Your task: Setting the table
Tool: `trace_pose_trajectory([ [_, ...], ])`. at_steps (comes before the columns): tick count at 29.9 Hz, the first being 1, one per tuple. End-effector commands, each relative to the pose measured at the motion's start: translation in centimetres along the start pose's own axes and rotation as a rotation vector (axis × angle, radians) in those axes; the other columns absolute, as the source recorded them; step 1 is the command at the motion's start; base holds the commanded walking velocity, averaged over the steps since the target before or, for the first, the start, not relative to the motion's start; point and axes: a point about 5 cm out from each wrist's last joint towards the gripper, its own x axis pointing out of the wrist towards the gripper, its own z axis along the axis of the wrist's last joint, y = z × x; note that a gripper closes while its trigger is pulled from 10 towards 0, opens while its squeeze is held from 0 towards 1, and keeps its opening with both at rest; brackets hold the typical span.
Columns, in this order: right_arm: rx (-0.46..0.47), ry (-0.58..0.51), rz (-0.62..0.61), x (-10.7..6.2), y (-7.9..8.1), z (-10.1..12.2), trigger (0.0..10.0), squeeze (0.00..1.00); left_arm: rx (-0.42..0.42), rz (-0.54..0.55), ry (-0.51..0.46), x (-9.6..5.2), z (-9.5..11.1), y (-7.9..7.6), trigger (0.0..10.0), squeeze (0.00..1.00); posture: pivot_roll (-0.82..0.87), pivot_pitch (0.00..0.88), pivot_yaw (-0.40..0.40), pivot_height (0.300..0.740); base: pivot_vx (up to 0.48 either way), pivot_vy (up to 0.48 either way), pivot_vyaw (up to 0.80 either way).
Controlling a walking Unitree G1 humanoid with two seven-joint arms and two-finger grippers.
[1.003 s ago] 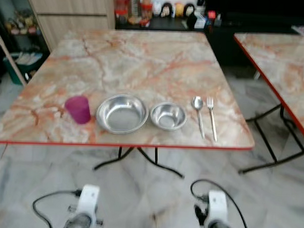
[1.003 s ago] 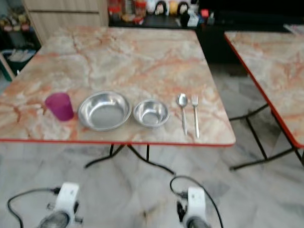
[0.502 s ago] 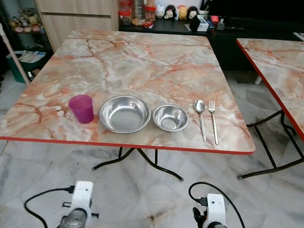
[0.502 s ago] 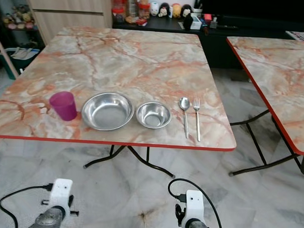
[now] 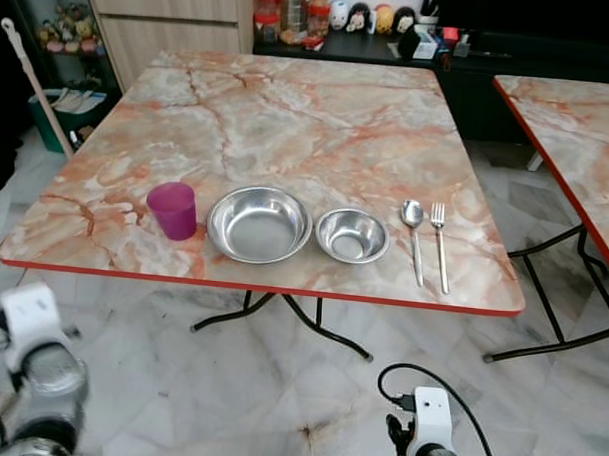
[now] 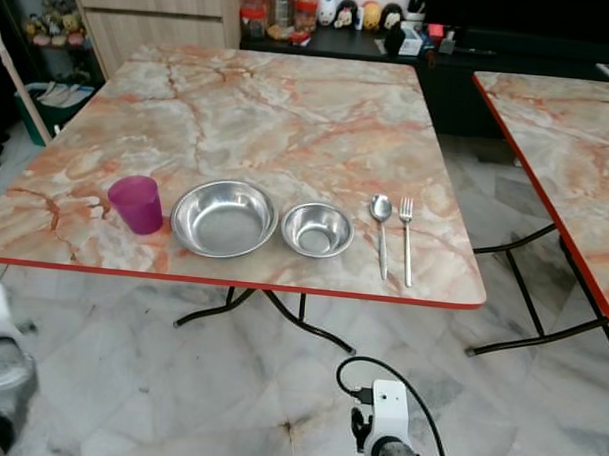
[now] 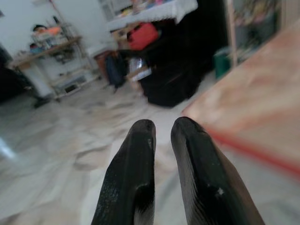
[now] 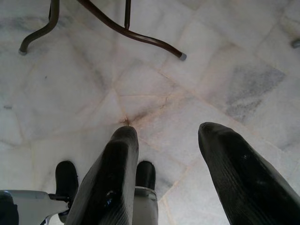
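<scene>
A marble-patterned surface (image 5: 289,107) with a red edge takes up the upper and middle part of the left eye view, and a row of tableware lies along its near edge. From the left of the frame to the right stand a purple cup (image 5: 172,209), upright; a large steel bowl (image 5: 260,223) just beside it; a smaller steel bowl (image 5: 352,236) close to the large one; then a spoon (image 5: 414,237) and a fork (image 5: 440,243) lying side by side, handles pointing toward the near edge. All five things are apart from both arms. A second surface (image 5: 577,147) of the same pattern runs along the right edge of the frame, well apart from the first. The left arm's wrist (image 5: 35,354) shows at the lower left, below the surface's edge; in the left wrist view the left pincer (image 7: 161,136) is partly open, its two fingertips a little apart with nothing between them, pointing past the red edge toward a blurred room. The right arm's wrist (image 5: 428,427) sits at the bottom centre-right above the pale tiled floor (image 5: 279,397); in the right wrist view the right pincer (image 8: 168,140) is released, fingers spread wide and empty, aimed down at the floor near the black table legs (image 8: 126,28).
</scene>
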Motion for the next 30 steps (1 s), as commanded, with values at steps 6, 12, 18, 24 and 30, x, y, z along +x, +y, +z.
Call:
trace_pose_trajectory([
  [6, 0.006, 0.012, -0.010, -0.1, -0.3, -0.3, 10.0, 0.00, -0.350, -0.423, -0.275, 0.7, 10.0, -5.9, 10.0, 0.00, 0.08, 0.140, -0.049, 0.740, 0.000, 0.000, 0.00],
  [12, 0.016, 0.010, -0.015, -0.1, -0.4, -0.3, 10.0, 0.00, -0.542, -0.684, -0.280, -2.1, 12.8, -8.5, 10.0, 0.00, 0.06, 0.143, -0.045, 0.740, 0.000, 0.000, 0.00],
  [18, 0.007, 0.023, -0.017, -0.2, -0.6, -0.7, 10.0, 0.00, -0.627, -0.850, -0.266, -3.5, 13.7, -8.2, 10.0, 0.30, 0.07, 0.133, -0.045, 0.740, 0.000, 0.000, 0.00],
  [24, 0.001, 0.022, -0.010, -0.2, -0.5, -0.6, 10.0, 0.00, -0.690, -1.062, -0.193, -6.0, 13.2, -8.1, 10.0, 1.00, 0.08, 0.125, -0.042, 0.740, 0.000, 0.000, 0.00],
  [30, -0.005, 0.020, 0.005, -0.1, 0.0, -0.4, 10.0, 0.00, -0.608, -1.139, -0.144, -7.2, 12.5, -8.1, 10.0, 1.00, 0.09, 0.131, -0.043, 0.740, 0.000, 0.000, 0.00],
])
